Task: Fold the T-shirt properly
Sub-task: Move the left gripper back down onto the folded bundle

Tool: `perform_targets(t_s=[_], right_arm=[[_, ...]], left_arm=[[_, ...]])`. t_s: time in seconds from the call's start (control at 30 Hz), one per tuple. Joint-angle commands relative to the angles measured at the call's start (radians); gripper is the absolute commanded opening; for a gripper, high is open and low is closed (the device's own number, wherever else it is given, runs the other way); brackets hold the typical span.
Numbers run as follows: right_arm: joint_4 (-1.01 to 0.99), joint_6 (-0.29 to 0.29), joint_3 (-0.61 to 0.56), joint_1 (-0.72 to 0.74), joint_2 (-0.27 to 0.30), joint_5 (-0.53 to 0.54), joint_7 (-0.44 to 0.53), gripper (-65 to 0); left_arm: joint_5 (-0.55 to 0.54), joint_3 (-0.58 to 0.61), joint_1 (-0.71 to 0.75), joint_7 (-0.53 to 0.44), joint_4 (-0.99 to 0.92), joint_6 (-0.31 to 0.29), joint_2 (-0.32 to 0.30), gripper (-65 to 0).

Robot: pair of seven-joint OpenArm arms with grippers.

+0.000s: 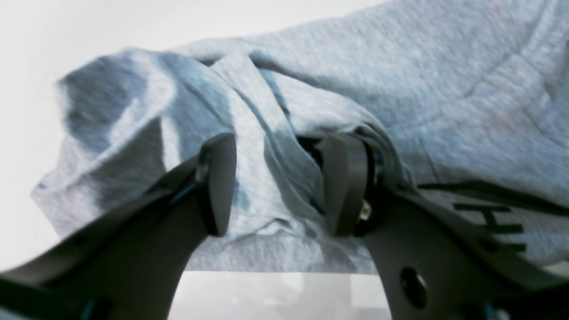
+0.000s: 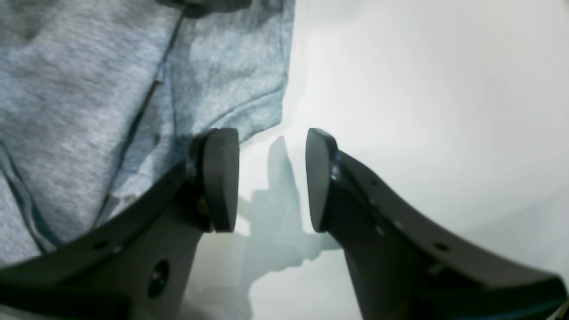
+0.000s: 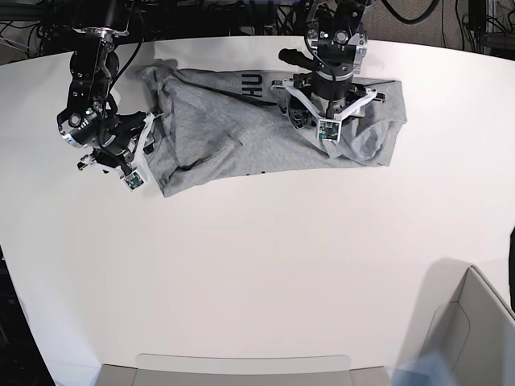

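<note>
T-shirt (image 3: 241,129) on table (image 3: 265,265), left hand (image 1: 275,186) over it.

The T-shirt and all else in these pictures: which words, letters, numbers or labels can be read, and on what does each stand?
"H": dark block capital on the T-shirt, left wrist view; lettering beside it is cut off.
"HU" or similar: dark letters on the shirt in the base view, too small to be sure.
Small square tags on both wrists: too small to read.
</note>
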Motion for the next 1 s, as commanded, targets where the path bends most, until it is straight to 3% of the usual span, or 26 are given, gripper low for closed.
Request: perform_targets(t_s=[0.0, 0.17, 0.33, 0.7, 0.8, 0.87, 0.97], right_arm=[[0.018, 0.008, 0.003, 0.015, 0.016, 0.008, 0.017, -40.3], [0.022, 0.008, 0.003, 0.015, 0.018, 0.008, 0.017, -40.3], [0.022, 0.009, 0.004, 0.015, 0.018, 0.008, 0.017, -40.3], [0.024, 0.009, 0.004, 0.014, 0.016, 0.008, 0.017, -40.3], [0.024, 0.009, 0.004, 0.012, 0.016, 0.008, 0.017, -40.3], [0.025, 0.009, 0.004, 0.006, 0.018, 0.008, 0.017, -40.3], [0.027, 0.009, 0.004, 0.006, 0.015, 0.009, 0.017, -40.3]], left_arm=[[0.003, -0.027, -0.001, -0.011, 0.016, 0.007, 0.003, -35.0], [-0.003, -0.102, -0.001, -0.009, 0.008, 0.000, -0.002, -35.0], [-0.008, -0.093, 0.000, -0.009, 0.008, -0.003, -0.002, -35.0], [-0.135, -0.051, -0.006, -0.007, -0.040, -0.003, -0.008, -35.0], [-0.137, -0.045, -0.007, -0.007, -0.053, -0.003, -0.034, -35.6], [-0.137, -0.044, -0.006, -0.007, -0.049, -0.003, -0.042, -40.7], [-0.137, -0.051, -0.003, -0.011, -0.046, -0.001, -0.043, -55.2]])
